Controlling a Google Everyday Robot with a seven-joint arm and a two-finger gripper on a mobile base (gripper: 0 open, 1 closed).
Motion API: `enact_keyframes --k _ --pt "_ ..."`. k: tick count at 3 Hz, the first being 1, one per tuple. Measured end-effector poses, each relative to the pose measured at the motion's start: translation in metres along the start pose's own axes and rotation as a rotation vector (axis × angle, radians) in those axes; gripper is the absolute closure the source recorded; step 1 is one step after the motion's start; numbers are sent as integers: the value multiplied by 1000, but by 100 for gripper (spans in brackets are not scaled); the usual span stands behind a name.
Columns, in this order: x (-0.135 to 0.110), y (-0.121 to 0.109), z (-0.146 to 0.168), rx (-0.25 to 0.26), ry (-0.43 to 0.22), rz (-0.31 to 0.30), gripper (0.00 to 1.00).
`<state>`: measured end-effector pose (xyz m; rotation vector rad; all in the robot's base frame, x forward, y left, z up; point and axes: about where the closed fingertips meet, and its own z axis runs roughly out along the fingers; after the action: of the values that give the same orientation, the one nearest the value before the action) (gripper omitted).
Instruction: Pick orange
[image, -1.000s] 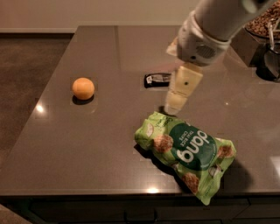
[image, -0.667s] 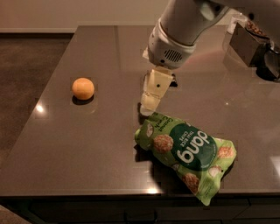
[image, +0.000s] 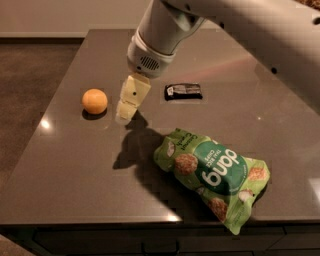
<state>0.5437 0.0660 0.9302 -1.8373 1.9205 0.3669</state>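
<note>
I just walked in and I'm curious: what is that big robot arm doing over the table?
It is going after the orange. The arm's gripper hangs close beside the fruit but is not touching it, so the orange sits on the grey table, not yet picked up. A green snack bag and a small black packet also lie on the table, and the gripper touches neither.

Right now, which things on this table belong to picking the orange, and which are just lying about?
For the job:
orange, on the left
gripper, hovering just right of the orange

Lying about:
green snack bag, front right
black packet, further back, right of the gripper
</note>
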Motion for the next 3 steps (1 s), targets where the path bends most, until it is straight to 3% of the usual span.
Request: enact_keyframes --k 2,3 --pt "-57 -28 69 20 -16 -22 0" --pt "-59 -42 94 14 3 -31 0"
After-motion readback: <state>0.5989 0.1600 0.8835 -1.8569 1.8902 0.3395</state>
